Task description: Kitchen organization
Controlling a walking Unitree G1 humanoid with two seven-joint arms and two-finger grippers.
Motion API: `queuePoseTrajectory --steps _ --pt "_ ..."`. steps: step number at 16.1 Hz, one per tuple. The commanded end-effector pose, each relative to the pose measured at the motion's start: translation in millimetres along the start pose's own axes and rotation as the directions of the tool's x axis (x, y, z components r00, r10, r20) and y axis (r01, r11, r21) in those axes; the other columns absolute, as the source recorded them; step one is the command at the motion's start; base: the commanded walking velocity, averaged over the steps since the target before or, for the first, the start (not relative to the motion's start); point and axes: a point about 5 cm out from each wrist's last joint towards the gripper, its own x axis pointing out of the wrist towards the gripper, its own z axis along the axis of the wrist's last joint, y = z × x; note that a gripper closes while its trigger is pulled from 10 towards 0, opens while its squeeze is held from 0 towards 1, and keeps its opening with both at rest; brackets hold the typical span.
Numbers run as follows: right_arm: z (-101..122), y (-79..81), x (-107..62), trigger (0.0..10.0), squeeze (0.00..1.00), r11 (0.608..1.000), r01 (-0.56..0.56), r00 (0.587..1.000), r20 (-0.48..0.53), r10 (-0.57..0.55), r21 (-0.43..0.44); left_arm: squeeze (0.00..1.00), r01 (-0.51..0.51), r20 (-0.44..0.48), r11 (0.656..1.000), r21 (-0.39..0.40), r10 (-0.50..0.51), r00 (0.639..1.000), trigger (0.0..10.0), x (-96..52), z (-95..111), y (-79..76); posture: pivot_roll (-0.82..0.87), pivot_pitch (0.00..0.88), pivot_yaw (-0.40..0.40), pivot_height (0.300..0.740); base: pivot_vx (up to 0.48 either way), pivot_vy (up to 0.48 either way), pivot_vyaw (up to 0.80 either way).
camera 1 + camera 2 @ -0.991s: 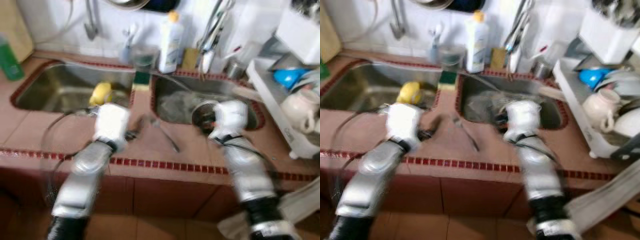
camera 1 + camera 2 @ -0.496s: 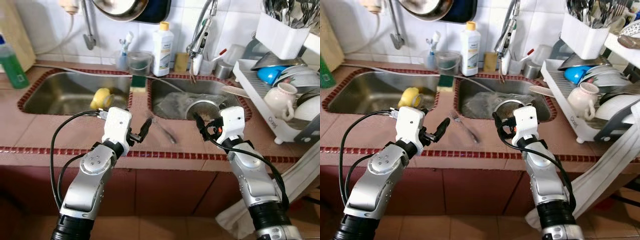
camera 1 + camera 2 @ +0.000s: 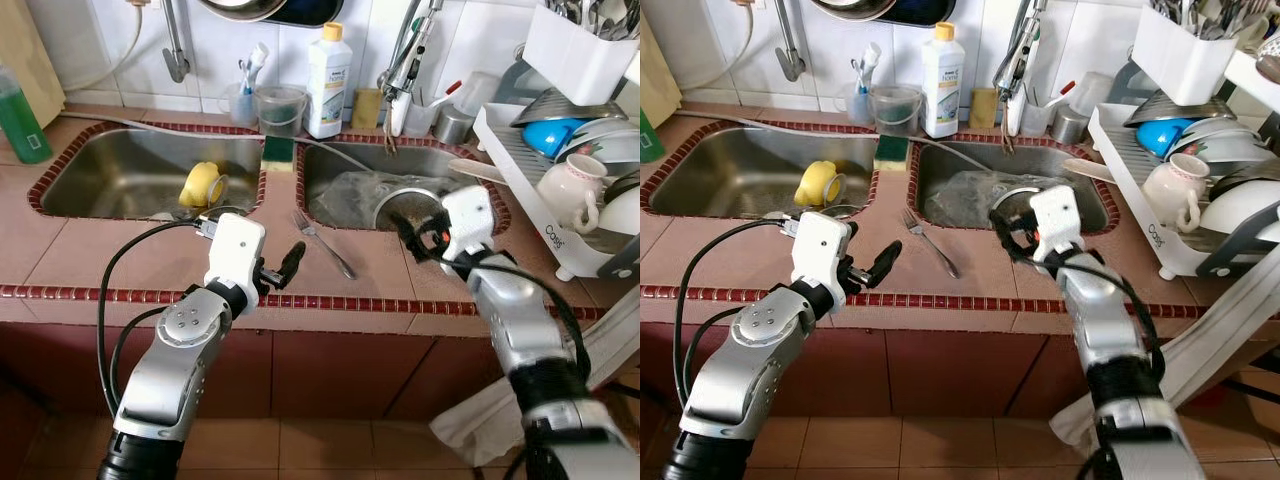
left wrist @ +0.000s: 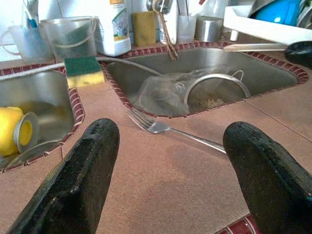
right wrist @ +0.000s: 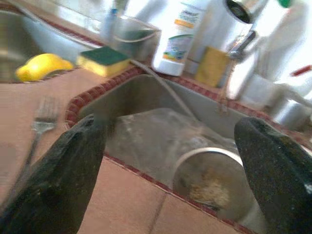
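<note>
Left end effector [image 4: 165,180]: fingers spread, holding nothing, above the worktop [image 3: 120,265].
Fork [image 4: 170,129]: flat on the worktop, just ahead of it.
Right end effector [image 5: 170,161]: fingers spread, holding nothing, at the sink [image 5: 146,97] edge.

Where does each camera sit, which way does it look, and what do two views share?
Left and right eye views: on the head, looking down at the counter; both silver arms show.
Left wrist view: on the left wrist, facing the fork between the open left gripper.
Right wrist view: on the right wrist, facing the right sink past the open right gripper.
Shared: fork, green sponge, strainer.
</note>
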Motion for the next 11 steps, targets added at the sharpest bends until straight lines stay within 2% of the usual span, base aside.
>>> queuePoseTrajectory --steps 1,3,5,7,11 --pt "4 -2.0 2.7 10.0 0.0 0.999 -0.035 0.999 0.01 0.035 0.003 0.0 -0.01 0.007 1.0 -0.007 0.01 1.0 10.0 -1.4 3 -1.3 0.02 0.066 -0.082 0.74 0.0 0.0 0.0" --pt "10 1.5 10.2 10.0 0.0 0.993 -0.115 0.993 0.024 0.114 0.03 0.0 -0.035 0.021 0.999 -0.038 0.035 0.999 10.0 -5.1 6 2.0 0.03 0.085 -0.096 0.74 0.0 0.0 0.0" --pt "12 2.8 15.4 10.0 0.0 0.988 -0.149 0.989 0.023 0.149 0.037 0.0 -0.059 0.016 0.998 -0.03 0.06 0.998 10.0 -8.4 6 9.1 0.04 0.101 -0.105 0.74 0.0 0.0 0.0" --pt "15 4.1 24.5 10.0 0.0 0.98 -0.184 0.983 0.017 0.183 0.07 0.0 -0.118 0.006 0.993 -0.028 0.119 0.993 10.0 -15.7 7 26.2 0.04 0.115 -0.109 0.74 0.0 0.0 0.0" --pt "13 7.0 30.8 10.0 0.0 0.965 -0.232 0.972 -0.002 0.235 0.124 0.0 -0.144 0.001 0.989 -0.034 0.145 0.989 10.0 -23.0 13 34.7 0.06 0.156 -0.107 0.74 0.0 0.0 0.0"
